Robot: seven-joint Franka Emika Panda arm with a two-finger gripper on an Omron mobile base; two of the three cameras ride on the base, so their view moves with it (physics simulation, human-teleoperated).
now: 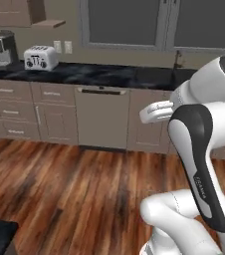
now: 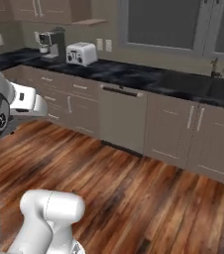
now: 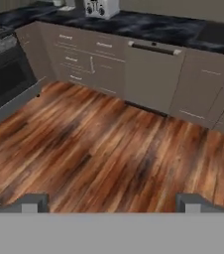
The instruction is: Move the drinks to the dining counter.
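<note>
The two small dark finger tips of the gripper (image 3: 112,203) stand far apart at the bottom of the hand view, released and with nothing between them, hanging above the reddish-brown wooden plank floor (image 3: 109,149). Beyond the floor runs a row of taupe cabinets with drawers and doors (image 3: 84,62), a flat-fronted dishwasher panel with a long bar handle (image 3: 151,74) set among them. Over the cabinets lies a black marble countertop with pale veins (image 1: 99,73). On it, towards its left end in the left base view, stand a white toaster (image 1: 41,58) and, just beside it, a dark and silver coffee machine (image 1: 1,49). A dark oven front (image 3: 5,79) shows at the left edge of the hand view. Large grey windows (image 1: 159,22) sit on the wall above the counter. No drink can be made out on this countertop, and I cannot tell where the drinks are.
</note>
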